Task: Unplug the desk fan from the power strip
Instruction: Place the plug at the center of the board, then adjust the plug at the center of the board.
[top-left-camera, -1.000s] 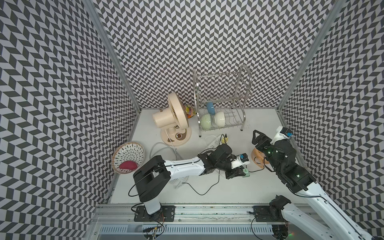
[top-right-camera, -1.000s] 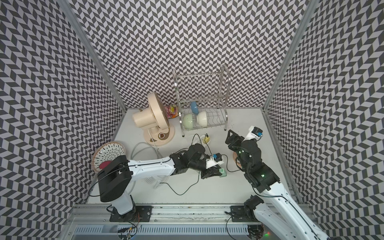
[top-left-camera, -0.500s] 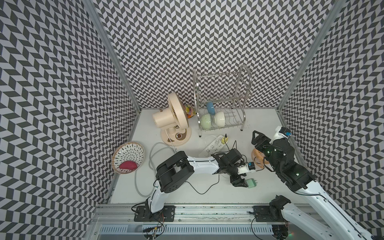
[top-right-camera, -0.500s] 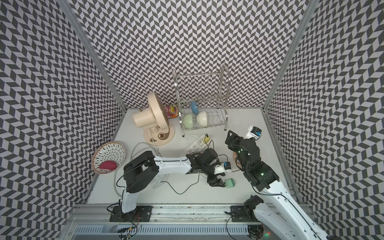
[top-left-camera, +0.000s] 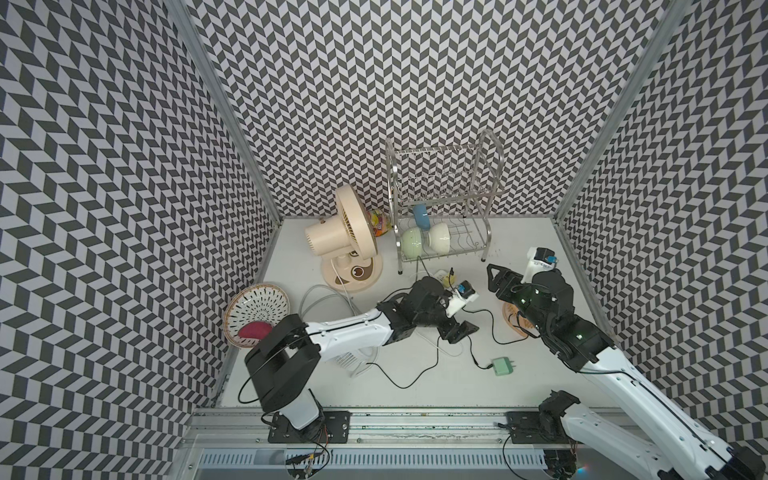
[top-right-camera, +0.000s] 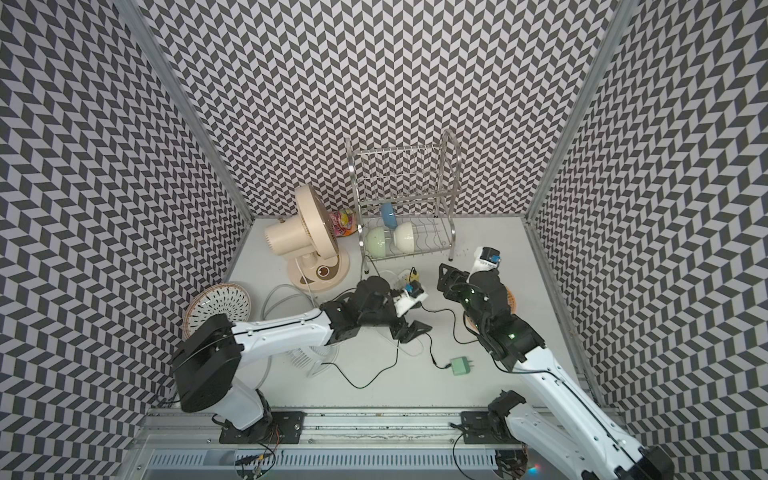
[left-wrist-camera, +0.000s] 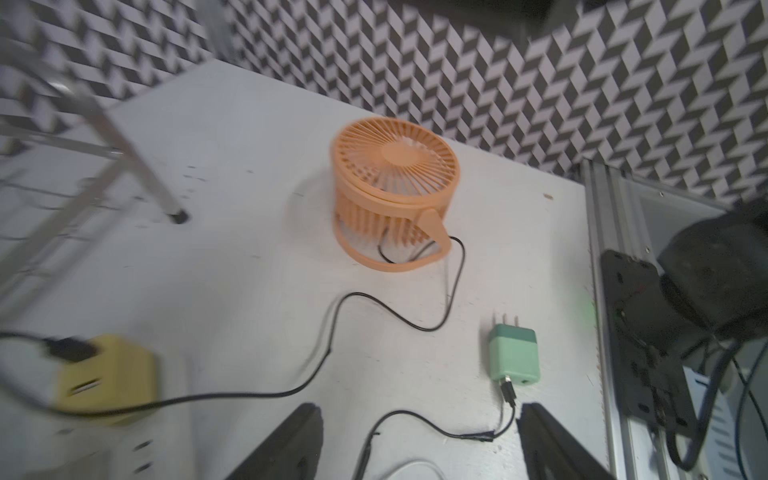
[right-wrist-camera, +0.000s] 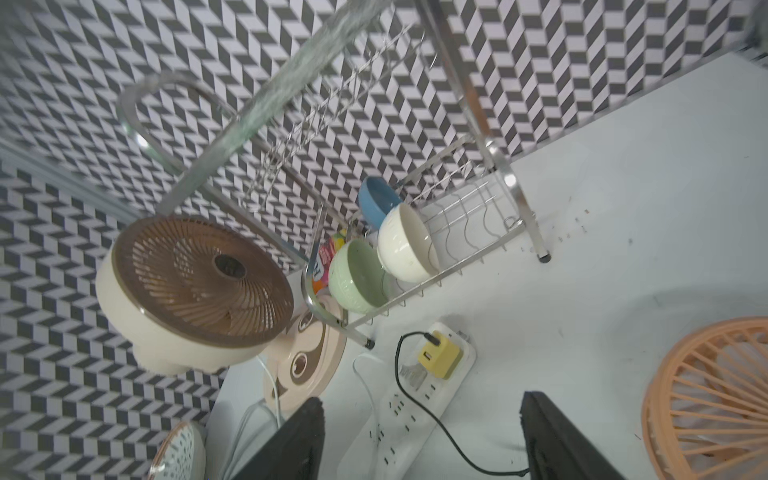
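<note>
Orange fan (left-wrist-camera: 395, 178), mint-green plug (left-wrist-camera: 514, 353), yellow adapter (right-wrist-camera: 439, 353) (black-and-white chevron walls (top-left-camera: 374, 104))

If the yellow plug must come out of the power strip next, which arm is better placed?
Probably the right: the open right gripper faces the yellow plug in the power strip. The left gripper points away, toward the green plug.

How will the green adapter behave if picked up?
The green adapter looks small, boxy and rigid: probably light, won't roll. Smooth plastic may slip. Its black cable is plugged in and slack, so it would likely trail floppily and tug.
</note>
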